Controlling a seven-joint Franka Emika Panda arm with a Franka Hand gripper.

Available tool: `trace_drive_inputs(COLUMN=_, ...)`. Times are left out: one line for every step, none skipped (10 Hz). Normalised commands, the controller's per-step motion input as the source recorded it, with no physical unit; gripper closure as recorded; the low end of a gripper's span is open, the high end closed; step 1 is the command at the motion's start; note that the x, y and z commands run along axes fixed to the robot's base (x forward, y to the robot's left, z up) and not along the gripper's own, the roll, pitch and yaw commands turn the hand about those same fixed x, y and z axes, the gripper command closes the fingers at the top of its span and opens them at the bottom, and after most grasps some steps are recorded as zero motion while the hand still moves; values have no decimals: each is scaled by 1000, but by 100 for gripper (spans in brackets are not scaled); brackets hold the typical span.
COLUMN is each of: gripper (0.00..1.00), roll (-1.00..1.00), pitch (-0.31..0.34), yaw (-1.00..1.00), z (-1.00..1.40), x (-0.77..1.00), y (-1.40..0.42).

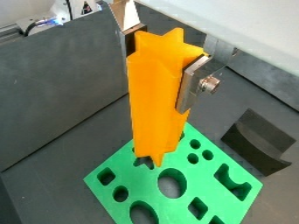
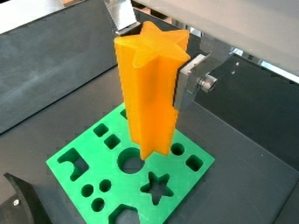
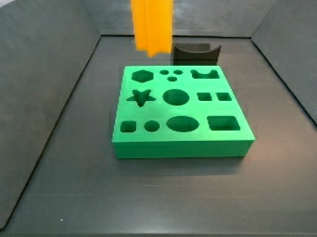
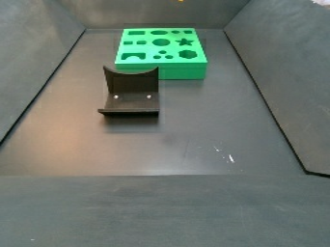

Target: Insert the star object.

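Observation:
My gripper [image 1: 160,66] is shut on the star object [image 1: 158,96], a bright orange ridged bar that hangs upright between the silver fingers [image 1: 193,80]. Both wrist views show this; the gripper [image 2: 155,61] grips the bar [image 2: 149,105] near its top. The bar's lower end hangs above the green block [image 1: 126,162], clear of its holes. The star-shaped hole [image 2: 158,185] is open in the block [image 2: 84,149]. In a side view only the bar's lower part [image 3: 151,26] shows, above the far edge of the block [image 3: 180,148], apart from the star hole [image 3: 140,96]. The gripper itself is out of both side views.
The dark fixture [image 4: 129,92] stands on the floor in front of the green block [image 4: 161,69]; it also shows behind the block [image 3: 195,51] and in both wrist views [image 1: 260,140] [image 2: 17,206]. Grey walls enclose the dark floor [image 4: 180,154].

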Motion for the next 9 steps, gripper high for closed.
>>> trace_drive_inputs(gripper=100, roll=114, pitch=-6, yaw=209, z=-440, x=0, y=0)
trace_drive_inputs(gripper=100, roll=131, pitch=-4, yaw=389, z=-594, x=0, y=0)
trace_drive_inputs(gripper=100, roll=67, pitch=0, yaw=374, z=-677, x=0, y=0)
trace_drive_inputs(gripper=100, roll=33, pitch=0, yaw=329, z=-674, x=0, y=0)
trace_drive_inputs(gripper=100, roll=0, pitch=0, yaw=200, z=-631, x=-40, y=0)
trace_drive_inputs(gripper=100, roll=0, pitch=0, yaw=154, z=-591, x=-46, y=0)
trace_drive_inputs(gripper=100, roll=0, pitch=0, yaw=83, z=-526, x=-63, y=0)
trace_drive_inputs(gripper=100, roll=0, pitch=0, yaw=46, z=-426, x=-40, y=0)
trace_drive_inputs(gripper=100, roll=0, pitch=0, yaw=31, z=-374, x=-26, y=0)
